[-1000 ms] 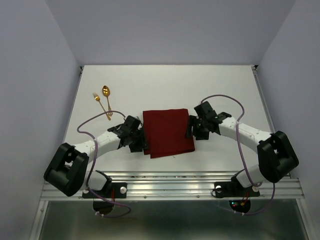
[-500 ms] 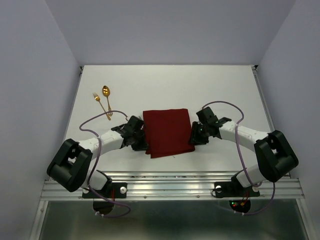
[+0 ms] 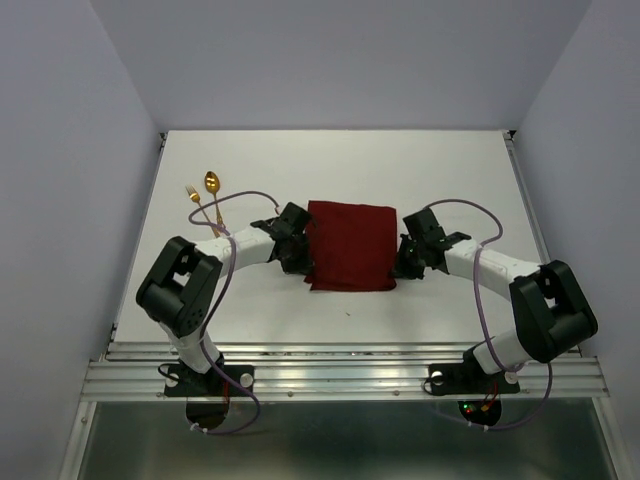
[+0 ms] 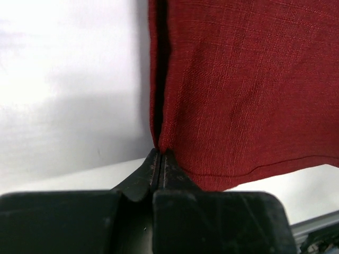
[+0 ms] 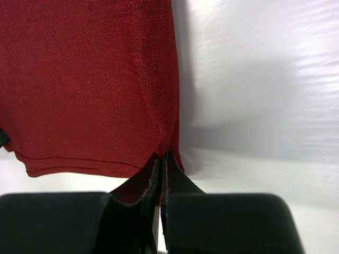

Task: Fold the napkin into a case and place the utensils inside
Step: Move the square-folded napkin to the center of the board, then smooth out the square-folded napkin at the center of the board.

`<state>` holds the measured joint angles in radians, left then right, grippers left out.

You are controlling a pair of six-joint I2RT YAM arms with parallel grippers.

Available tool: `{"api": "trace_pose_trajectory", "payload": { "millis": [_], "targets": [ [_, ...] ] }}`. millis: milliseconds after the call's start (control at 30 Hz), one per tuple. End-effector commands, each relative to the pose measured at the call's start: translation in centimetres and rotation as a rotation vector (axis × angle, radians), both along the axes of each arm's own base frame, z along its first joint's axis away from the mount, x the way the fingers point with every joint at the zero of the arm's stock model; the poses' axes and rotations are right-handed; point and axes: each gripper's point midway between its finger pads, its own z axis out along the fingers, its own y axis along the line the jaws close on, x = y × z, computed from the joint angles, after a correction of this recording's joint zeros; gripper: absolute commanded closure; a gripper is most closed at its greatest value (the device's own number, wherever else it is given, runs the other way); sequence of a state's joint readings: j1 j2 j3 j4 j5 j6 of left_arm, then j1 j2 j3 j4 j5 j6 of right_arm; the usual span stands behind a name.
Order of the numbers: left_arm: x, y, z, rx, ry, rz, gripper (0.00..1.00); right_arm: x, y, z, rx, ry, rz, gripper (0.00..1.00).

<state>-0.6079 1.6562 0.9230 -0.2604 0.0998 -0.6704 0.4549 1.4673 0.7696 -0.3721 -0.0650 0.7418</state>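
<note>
left tool [image 3: 304, 256] and right tool [image 3: 399, 264] each pinch closed on opposite side edges of the dark red folded cloth napkin [image 3: 350, 243], lying on the white tabletop [image 3: 450, 180].

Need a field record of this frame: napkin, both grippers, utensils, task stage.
napkin: napkin, dark red, lying on the table between the two arms
left gripper: left gripper shut on the napkin's left edge, near corner
right gripper: right gripper shut on the napkin's right edge, near corner
utensils: spoon and fork side by side at far left of the table, apart from the napkin
task stage: cloth is a broad rectangle, not yet a narrow case; utensils not inside
</note>
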Motion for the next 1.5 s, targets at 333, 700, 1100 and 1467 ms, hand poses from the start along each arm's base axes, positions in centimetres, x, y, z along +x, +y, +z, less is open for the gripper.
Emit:
{"api": "trace_pose_trajectory", "payload": {
  "millis": [333, 700, 1100, 1467],
  "targets": [
    [1.7, -0.5, 3.5, 0.022, -0.082, -0.062, 1.00, 3.1, -1.8, 2.3, -0.021, -0.127, -0.085, 0.30],
    [-0.1, 0.7, 1.7, 0.032, -0.026, 0.004, 0.51, 2.3, -2.7, 3.1, -0.048, -0.095, -0.056, 0.06],
    [-0.7, 1.7, 0.4, 0.086, -0.002, -0.011, 0.46, 1.4, -0.9, 1.4, 0.038, -0.030, -0.022, 0.41],
    [-1.1, -0.4, -0.7, -0.028, 0.026, -0.001, 0.61, 0.8, -0.6, -0.4, 0.061, 0.005, -0.032, 0.69]
  ]
}}
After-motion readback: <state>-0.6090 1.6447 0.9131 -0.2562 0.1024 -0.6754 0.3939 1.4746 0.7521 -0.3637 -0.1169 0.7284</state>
